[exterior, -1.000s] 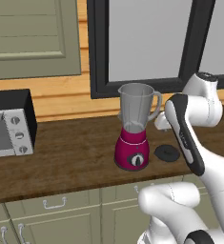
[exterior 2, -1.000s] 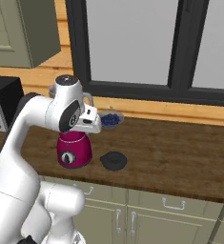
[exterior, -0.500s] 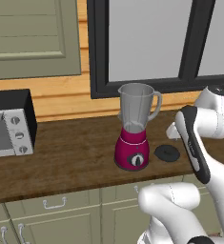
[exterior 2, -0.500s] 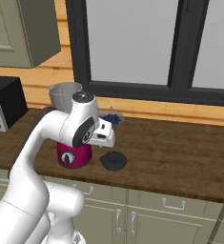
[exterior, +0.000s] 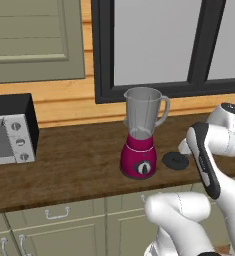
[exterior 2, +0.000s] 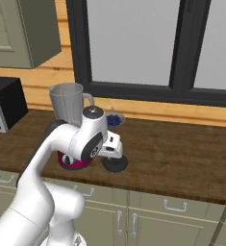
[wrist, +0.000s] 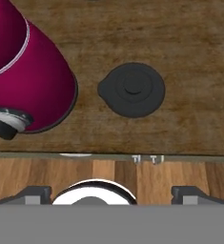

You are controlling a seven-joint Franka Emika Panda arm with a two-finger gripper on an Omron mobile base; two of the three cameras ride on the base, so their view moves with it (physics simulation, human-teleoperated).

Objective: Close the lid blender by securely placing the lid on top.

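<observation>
Two task items sit on a dark brown wooden countertop (exterior: 79, 160): a blender (exterior: 140, 134) with a rounded magenta base, a dark front dial and a tall clear grey jar with handle and spout, and a small flat round black lid (wrist: 132, 89) with a raised centre knob. The jar is open at the top. The lid lies flat on the wood just beside the blender's base, on its right as the left base view shows it, apart from the base and near the counter's front edge.

The white arm's two-finger gripper (wrist: 111, 191) hangs above the lid with its jaws spread wide and nothing between them; its dark fingertips (wrist: 35, 193) rise at the bottom of the hand view.

The lid looks light, stiff and thin, probably smooth and a little slippery. Lying flush on the wood, its edge offers little to catch, so the raised knob at its centre looks like the surest place to pinch. It also has a small tab on one side of its rim.

The hand view looks straight down on the lid, showing the knob, the tab and the gap to the magenta base. The left base view adds the whole jar and its open rim, plus a black and silver toaster oven (exterior: 11, 129) well off to the left. In the right base view the arm covers most of the blender base.
</observation>
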